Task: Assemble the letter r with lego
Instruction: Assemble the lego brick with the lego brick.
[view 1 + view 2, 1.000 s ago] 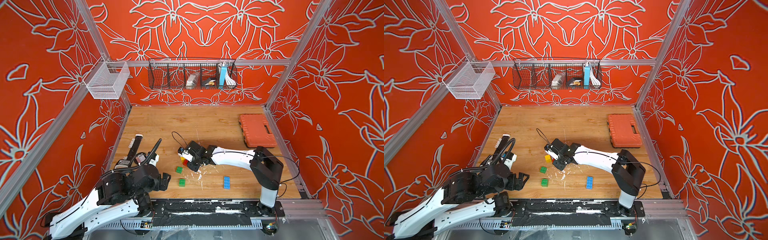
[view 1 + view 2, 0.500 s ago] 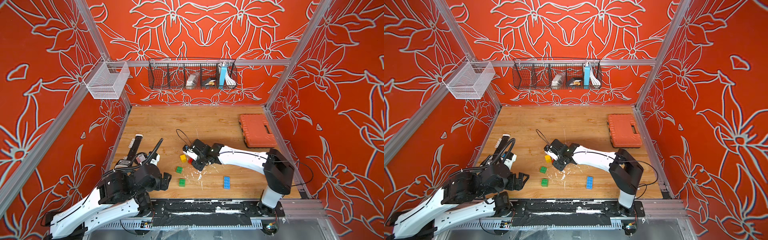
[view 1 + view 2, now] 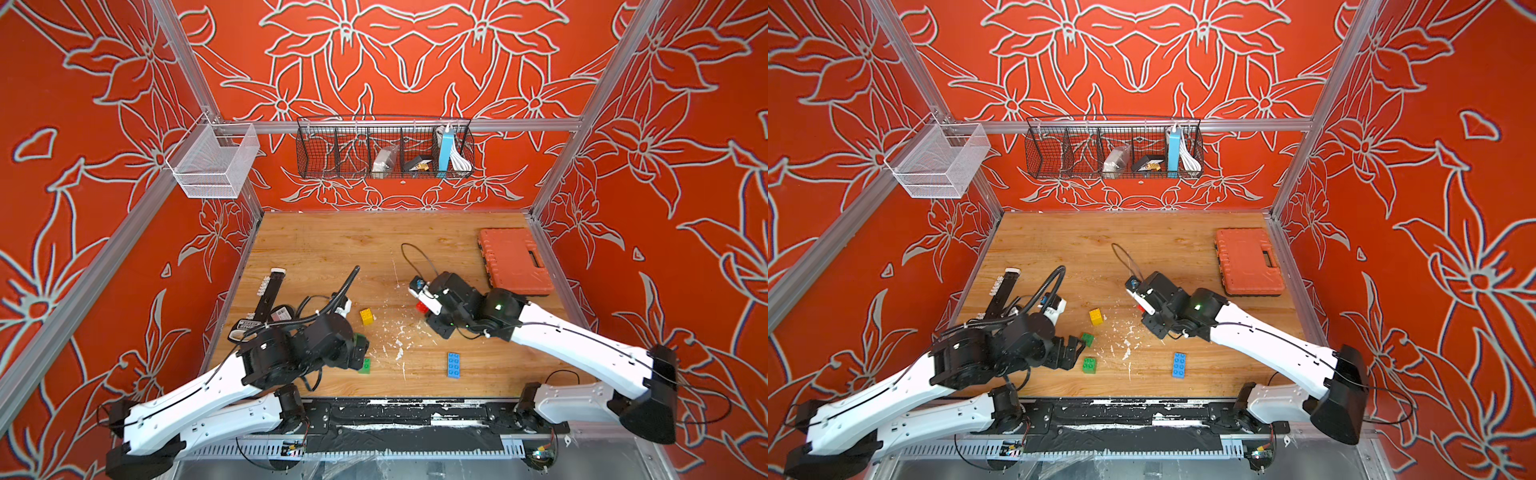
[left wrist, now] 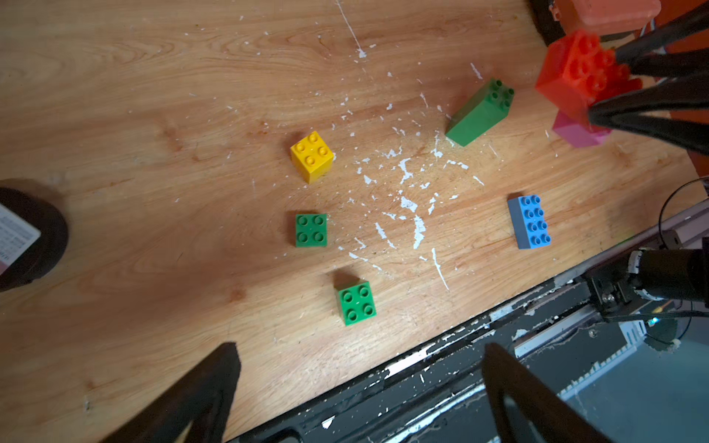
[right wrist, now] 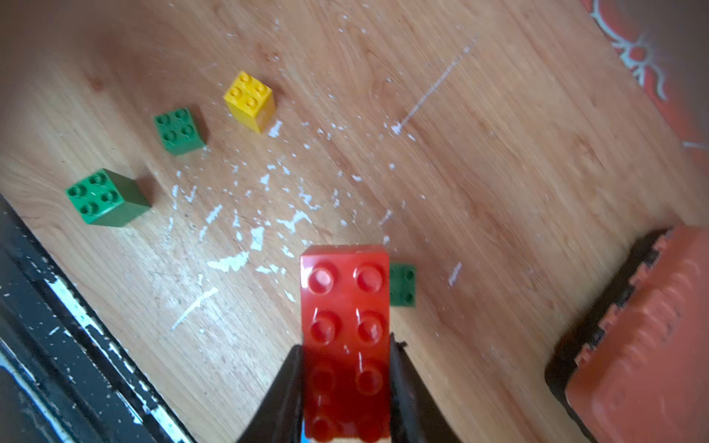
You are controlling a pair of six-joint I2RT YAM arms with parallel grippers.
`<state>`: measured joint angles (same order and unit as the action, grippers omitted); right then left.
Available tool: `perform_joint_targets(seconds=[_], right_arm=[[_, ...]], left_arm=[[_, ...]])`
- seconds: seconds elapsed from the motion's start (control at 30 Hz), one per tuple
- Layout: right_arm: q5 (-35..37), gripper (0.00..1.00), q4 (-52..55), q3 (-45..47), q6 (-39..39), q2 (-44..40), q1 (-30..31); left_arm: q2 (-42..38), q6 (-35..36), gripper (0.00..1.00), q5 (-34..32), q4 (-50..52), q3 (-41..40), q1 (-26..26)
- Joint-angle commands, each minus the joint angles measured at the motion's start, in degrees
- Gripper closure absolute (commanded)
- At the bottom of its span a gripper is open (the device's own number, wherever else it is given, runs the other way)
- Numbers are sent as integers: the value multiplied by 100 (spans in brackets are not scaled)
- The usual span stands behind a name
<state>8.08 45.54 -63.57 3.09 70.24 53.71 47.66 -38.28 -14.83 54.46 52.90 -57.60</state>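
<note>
My right gripper (image 5: 346,347) is shut on a red 2x4 lego brick (image 5: 345,307), held above the table right of centre (image 3: 422,307). In the left wrist view a pink brick (image 4: 577,134) sits under the red brick (image 4: 575,76). A tall green stack (image 4: 479,111) stands just beside them. A yellow brick (image 3: 1096,316), two single green bricks (image 3: 1087,338) (image 3: 1089,365) and a blue 2x4 brick (image 3: 1179,365) lie loose on the wood. My left gripper (image 4: 358,368) hangs open and empty over the front edge, close to the nearer green brick (image 4: 356,303).
An orange ribbed case (image 3: 515,262) lies at the back right by the wall. A black tool and a round black object (image 3: 266,299) lie along the left wall. White flecks mark the middle of the table. A black rail (image 3: 395,415) runs along the front edge.
My right arm has carried the red brick to the right, away from the yellow brick, which is now uncovered. The left arm has also shifted to the right.
</note>
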Motion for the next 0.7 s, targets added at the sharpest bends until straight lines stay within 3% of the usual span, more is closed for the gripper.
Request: perform_joint_targets(seconds=[0.0, 0.13, 0.23, 0.4, 0.5, 0.67], right_arm=[[13, 100, 705, 215, -160, -280, -500], [-165, 100, 652, 402, -318, -520, -845], [-484, 100, 473, 560, -559, -563, -898], [-1245, 100, 438, 324, -657, -173, -1100], [-1632, 100, 378, 220, -826, 112, -1146], [-1634, 100, 342, 107, -924, 438, -1235]], left_arm=[[598, 190, 1, 546, -913, 279, 404], [1301, -240, 3, 1933, -1696, 354, 1463], [1492, -710, 10, 2654, -2580, 90, 1905], [1963, -1312, 21, 3356, -3676, -164, 2056], [2234, -1553, 22, 3611, -4010, -214, 2051], [2352, -1732, 24, 3698, -4244, -258, 2051]])
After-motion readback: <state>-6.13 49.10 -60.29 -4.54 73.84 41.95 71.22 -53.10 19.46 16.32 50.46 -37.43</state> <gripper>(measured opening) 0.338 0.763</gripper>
